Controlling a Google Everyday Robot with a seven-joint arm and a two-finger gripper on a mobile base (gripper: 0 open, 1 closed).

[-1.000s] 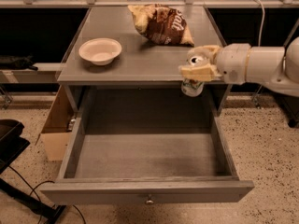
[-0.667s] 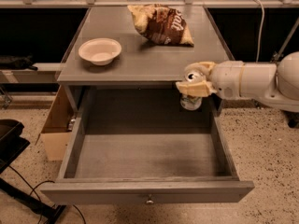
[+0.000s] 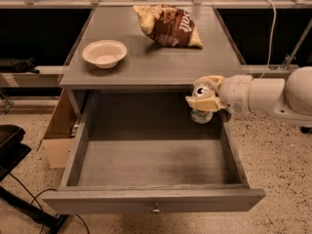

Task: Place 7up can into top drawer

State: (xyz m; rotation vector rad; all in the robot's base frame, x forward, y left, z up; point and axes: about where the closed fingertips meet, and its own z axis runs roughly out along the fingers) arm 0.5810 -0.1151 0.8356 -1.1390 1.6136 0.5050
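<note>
The 7up can, white and green with a silver top, hangs upright in my gripper over the back right part of the open top drawer. The gripper's tan fingers are shut on the can's upper part. The arm reaches in from the right. The can is above the drawer floor, close to the drawer's right wall. The grey drawer is pulled far out, with a small round knob on its front panel.
On the grey cabinet top a white bowl sits at the left and a brown-and-tan snack bag at the back. A tan cardboard box stands on the floor left of the cabinet. A black object lies at far left.
My gripper with the can has moved down from the cabinet top's front edge into the space over the open drawer.
</note>
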